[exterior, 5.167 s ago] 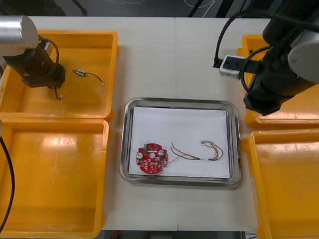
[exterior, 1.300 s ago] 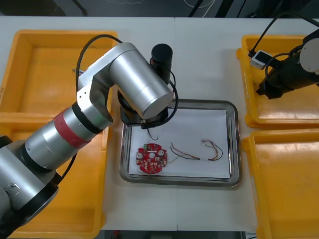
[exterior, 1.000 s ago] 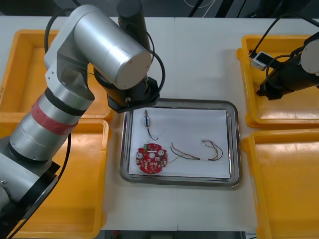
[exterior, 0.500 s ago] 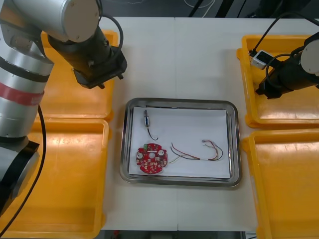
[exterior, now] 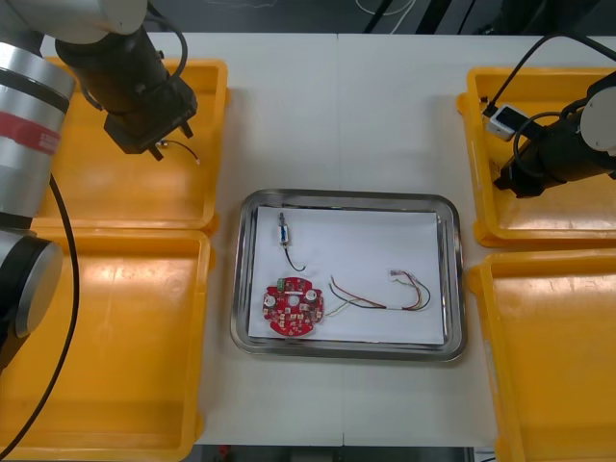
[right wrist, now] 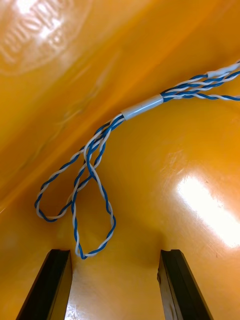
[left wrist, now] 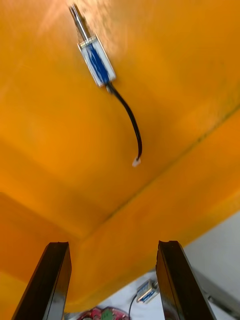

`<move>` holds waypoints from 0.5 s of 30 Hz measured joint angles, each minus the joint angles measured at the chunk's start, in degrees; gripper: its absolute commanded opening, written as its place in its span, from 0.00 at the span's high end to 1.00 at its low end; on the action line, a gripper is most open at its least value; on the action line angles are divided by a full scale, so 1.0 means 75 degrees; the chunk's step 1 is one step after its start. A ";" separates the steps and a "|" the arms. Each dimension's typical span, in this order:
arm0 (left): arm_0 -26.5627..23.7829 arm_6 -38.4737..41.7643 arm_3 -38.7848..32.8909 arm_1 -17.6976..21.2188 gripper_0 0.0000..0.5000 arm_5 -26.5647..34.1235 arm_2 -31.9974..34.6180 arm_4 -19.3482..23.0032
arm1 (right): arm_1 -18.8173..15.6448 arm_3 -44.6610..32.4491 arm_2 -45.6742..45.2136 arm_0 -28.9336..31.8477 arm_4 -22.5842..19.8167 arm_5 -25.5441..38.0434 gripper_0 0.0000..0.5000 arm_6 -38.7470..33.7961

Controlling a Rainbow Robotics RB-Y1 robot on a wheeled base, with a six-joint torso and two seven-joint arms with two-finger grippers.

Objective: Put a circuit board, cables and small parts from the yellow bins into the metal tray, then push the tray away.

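The loading step is in hand. The metal tray [exterior: 456, 279] sits mid-desk [exterior: 375, 106] between the bins. On its white inside lie a round red circuit board [exterior: 292, 308], a red and yellow cable [exterior: 380, 294] and a tray-side small metal part [exterior: 285, 234] with a black lead. By my reading the blue and white cable is the thing most plainly missing, so the push is not yet due.

The right gripper [right wrist: 115, 252] hangs low inside the far right yellow bin [exterior: 568, 207], jaws wide and holding nothing. The twisted blue and white cable [right wrist: 90, 190] lies on the bin floor just ahead of them, its loop end nearest the fingers. The next move calls for a short drop and a little reach, so that the jaws straddle the loop before closing on the thin strands.

The left gripper [exterior: 154, 149] is over the far left yellow bin [exterior: 58, 192], jaws also wide and empty. A bin-side small metal part [left wrist: 97, 62], blue-bodied with a black lead, lies well ahead of its fingers, so it would have to travel forward and down to reach it.

No brand or label can be read. The right bin floor seems to carry a moulded round mark [right wrist: 35, 30] with lettering, but I cannot make it out.
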 measured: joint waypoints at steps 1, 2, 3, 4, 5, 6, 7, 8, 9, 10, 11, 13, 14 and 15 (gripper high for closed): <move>-0.0058 0.0000 0.0204 0.0041 0.00 -0.0128 0.0054 -0.0032 | 0.0001 0.0000 0.0000 0.0000 0.0000 0.0000 0.00 0.0000; -0.0121 0.0000 0.0405 0.0086 0.00 -0.0265 0.0090 -0.0060 | 0.0002 0.0000 0.0000 0.0001 0.0000 0.0000 0.00 0.0000; -0.0185 0.0000 0.0632 0.0131 0.00 -0.0432 0.0107 -0.0083 | 0.0008 0.0000 0.0000 0.0001 0.0000 -0.0001 0.00 0.0000; -0.0260 0.0000 0.0873 0.0179 0.00 -0.0634 0.0109 -0.0102 | 0.0016 0.0000 0.0000 0.0001 0.0000 -0.0002 0.00 0.0000; -0.0331 0.0000 0.1113 0.0221 0.00 -0.0829 0.0109 -0.0115 | 0.0023 0.0000 0.0000 0.0001 0.0001 -0.0006 0.00 0.0000; -0.0396 0.0000 0.1335 0.0258 0.00 -0.1020 0.0109 -0.0129 | 0.0028 -0.0001 0.0000 0.0001 0.0001 -0.0019 0.00 0.0000; -0.0465 0.0000 0.1563 0.0292 0.00 -0.1271 0.0109 -0.0143 | 0.0032 -0.0001 0.0000 0.0002 0.0002 -0.0036 0.00 0.0000; -0.0535 0.0000 0.1834 0.0319 0.00 -0.1580 0.0109 -0.0157 | 0.0033 -0.0001 0.0000 0.0002 0.0002 -0.0041 0.00 0.0000; -0.0596 0.0000 0.2078 0.0342 0.00 -0.1823 0.0109 -0.0165 | 0.0036 -0.0001 0.0000 0.0002 0.0002 -0.0043 0.00 0.0000; -0.0649 0.0000 0.2278 0.0355 0.00 -0.2061 0.0109 -0.0174 | 0.0038 -0.0001 0.0000 0.0002 0.0002 -0.0045 0.00 0.0000; -0.0701 0.0000 0.2512 0.0362 0.00 -0.2339 0.0109 -0.0188 | 0.0039 -0.0001 0.0000 0.0002 0.0002 -0.0046 0.00 0.0000; -0.0789 0.0000 0.2887 0.0368 0.00 -0.2747 0.0109 -0.0208 | 0.0046 -0.0002 0.0000 0.0002 0.0002 -0.0050 0.00 0.0000; -0.0825 0.0000 0.3048 0.0368 0.00 -0.2933 0.0109 -0.0217 | 0.0050 -0.0002 0.0000 0.0002 0.0002 -0.0052 0.00 0.0000; -0.0862 0.0000 0.3224 0.0368 0.00 -0.3097 0.0109 -0.0225 | 0.0057 -0.0002 0.0000 0.0002 0.0002 -0.0054 0.00 0.0000</move>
